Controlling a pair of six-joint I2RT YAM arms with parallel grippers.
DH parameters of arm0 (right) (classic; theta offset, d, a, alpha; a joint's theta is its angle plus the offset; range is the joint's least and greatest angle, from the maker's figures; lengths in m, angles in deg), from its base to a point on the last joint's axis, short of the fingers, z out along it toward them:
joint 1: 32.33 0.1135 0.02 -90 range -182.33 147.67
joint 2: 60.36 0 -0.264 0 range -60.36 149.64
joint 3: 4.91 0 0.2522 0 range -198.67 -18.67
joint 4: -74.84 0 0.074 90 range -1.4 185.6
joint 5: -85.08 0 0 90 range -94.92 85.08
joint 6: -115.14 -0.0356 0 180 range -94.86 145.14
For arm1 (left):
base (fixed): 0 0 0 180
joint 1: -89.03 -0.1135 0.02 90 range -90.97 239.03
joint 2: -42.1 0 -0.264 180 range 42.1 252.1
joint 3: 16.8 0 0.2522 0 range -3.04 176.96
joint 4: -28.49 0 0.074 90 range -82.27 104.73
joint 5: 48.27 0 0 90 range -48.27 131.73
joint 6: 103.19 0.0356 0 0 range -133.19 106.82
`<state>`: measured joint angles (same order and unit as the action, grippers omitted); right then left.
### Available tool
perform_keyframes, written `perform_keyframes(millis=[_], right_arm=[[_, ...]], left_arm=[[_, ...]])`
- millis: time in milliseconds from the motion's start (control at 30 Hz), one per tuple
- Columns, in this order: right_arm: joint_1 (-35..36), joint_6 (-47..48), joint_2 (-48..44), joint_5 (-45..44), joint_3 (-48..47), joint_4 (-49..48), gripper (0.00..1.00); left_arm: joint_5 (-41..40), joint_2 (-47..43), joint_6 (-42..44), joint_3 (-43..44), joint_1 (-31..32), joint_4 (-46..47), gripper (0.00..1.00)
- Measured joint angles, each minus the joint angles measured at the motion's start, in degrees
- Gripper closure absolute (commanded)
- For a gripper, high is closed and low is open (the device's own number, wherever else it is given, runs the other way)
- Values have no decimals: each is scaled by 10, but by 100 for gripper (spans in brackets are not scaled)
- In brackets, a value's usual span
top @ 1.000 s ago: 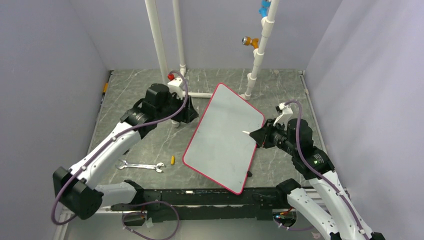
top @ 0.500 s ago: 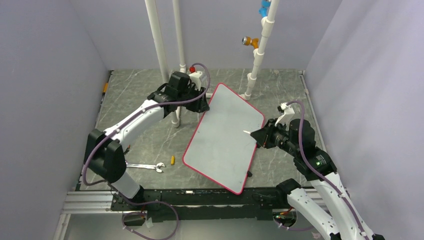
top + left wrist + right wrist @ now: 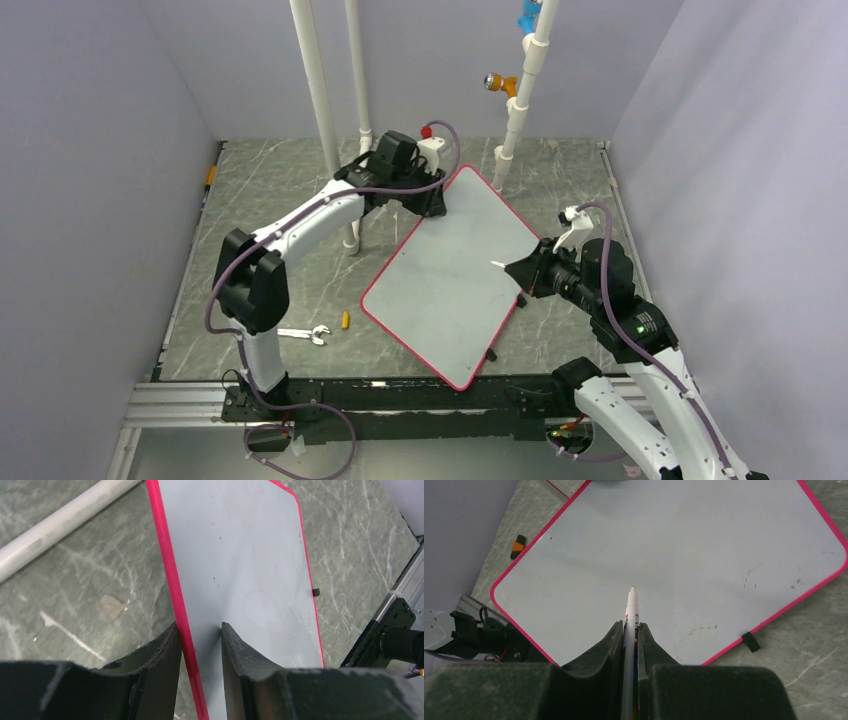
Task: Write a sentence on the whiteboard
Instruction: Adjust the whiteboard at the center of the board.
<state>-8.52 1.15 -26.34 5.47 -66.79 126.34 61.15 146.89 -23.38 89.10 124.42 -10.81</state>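
Observation:
The whiteboard (image 3: pixel 450 275), pale grey with a red rim, lies slanted on the table. It bears no orange-yellow sentence, only faint dark specks near its right edge (image 3: pixel 754 572). My left gripper (image 3: pixel 437 205) is at the board's far corner. In the left wrist view its jaws (image 3: pixel 200 627) stand apart astride the red rim (image 3: pixel 167 565), one finger outside the rim and one on the board face. My right gripper (image 3: pixel 520 270) is shut on a white marker (image 3: pixel 631 607). The marker's tip (image 3: pixel 494 264) points over the board's right part.
A wrench (image 3: pixel 300 333) and a small yellow cap (image 3: pixel 345 320) lie left of the board. White pipes (image 3: pixel 318 90) stand behind it, one with an orange valve (image 3: pixel 497 82). Another pipe (image 3: pixel 60 527) lies near the left gripper. A black foot (image 3: pixel 750 642) juts from the rim.
My left arm has swung right and away to the board's far corner. The board has turned a little, its far corner shifting right. My right gripper with the marker has hardly moved.

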Motion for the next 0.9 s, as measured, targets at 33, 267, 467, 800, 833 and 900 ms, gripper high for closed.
perform_keyframes(millis=[33, 267, 467, 800, 833, 900], right_arm=[[0, 0, 0, -1, -1, 2, 100], [0, 4, -9, -10, -9, 17, 100], [0, 5, -21, -15, -11, 31, 100], [0, 5, -22, -20, -22, 38, 100], [0, 5, -21, -20, -24, 39, 100], [0, 5, -21, -24, -27, 38, 100]], left_arm=[[2, 10, 5, 14, 6, -3, 63], [39, 64, 31, 79, 35, -12, 61], [74, 110, 59, 146, 60, -40, 46], [82, 105, 77, 158, 87, -73, 1], [78, 96, 77, 153, 86, -80, 1], [71, 64, 77, 139, 82, -94, 1]])
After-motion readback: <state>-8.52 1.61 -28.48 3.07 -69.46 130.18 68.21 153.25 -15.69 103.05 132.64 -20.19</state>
